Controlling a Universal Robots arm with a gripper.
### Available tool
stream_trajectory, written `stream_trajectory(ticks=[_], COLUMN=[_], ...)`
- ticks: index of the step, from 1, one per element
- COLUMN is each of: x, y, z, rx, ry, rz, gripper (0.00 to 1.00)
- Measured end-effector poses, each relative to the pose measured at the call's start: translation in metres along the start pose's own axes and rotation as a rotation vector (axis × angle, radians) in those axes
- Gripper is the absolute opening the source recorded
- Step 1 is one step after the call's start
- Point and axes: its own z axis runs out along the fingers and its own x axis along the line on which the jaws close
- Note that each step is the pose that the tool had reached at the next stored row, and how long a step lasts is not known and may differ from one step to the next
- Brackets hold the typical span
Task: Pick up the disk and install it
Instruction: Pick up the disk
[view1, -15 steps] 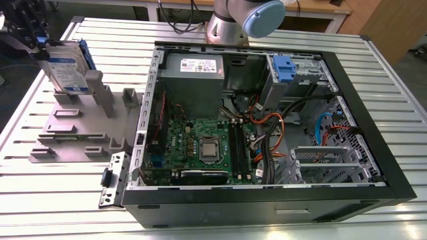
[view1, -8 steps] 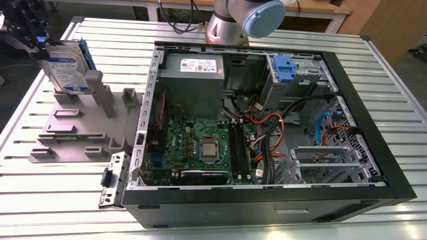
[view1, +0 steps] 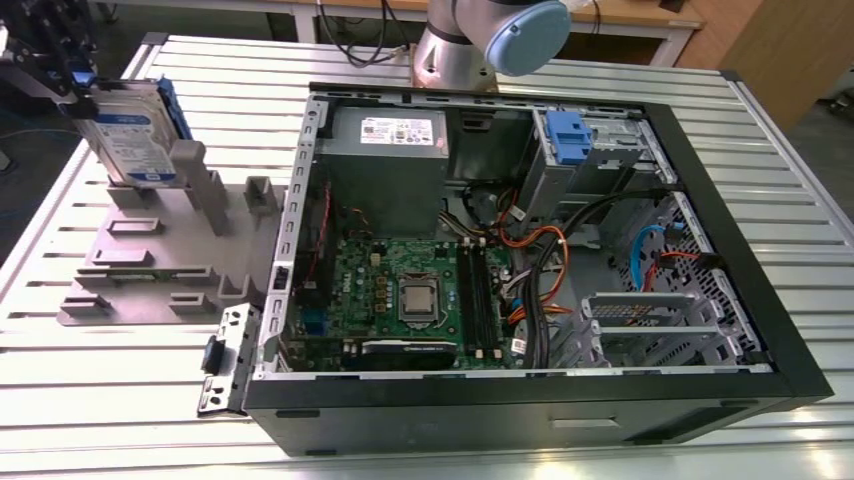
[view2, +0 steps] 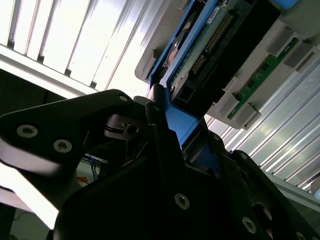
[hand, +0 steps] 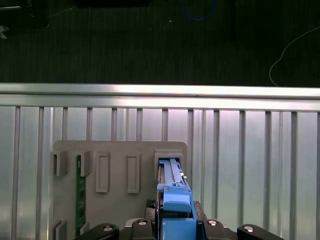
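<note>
My fingers (view1: 83, 85) are closed on the top end of the disk (view1: 127, 135), a flat silver-grey hard drive with a white-and-blue label in a bright blue plastic bracket. It stands upright at ten o'clock in the exterior view, at a slot of the grey plastic holder (view1: 147, 260) on the slatted aluminium tabletop (view1: 107, 400). I cannot tell whether its lower edge is seated. The open black computer case (view1: 534, 400) lies towards four o'clock of it. I judge the drive stiff, dense and shock-sensitive, and its bracket slightly springy. The bracket's edges make the best hold, clear of the circuit board and connector seen in the second wrist view.
</note>
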Motion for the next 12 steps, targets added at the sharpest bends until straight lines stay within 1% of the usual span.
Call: stream_trajectory(ticks=[12], x=[0.0001], y=[-0.0001], z=[-0.0029], rx=[-0.0002], ry=[0.0000], rz=[0.000], gripper=[0.36])
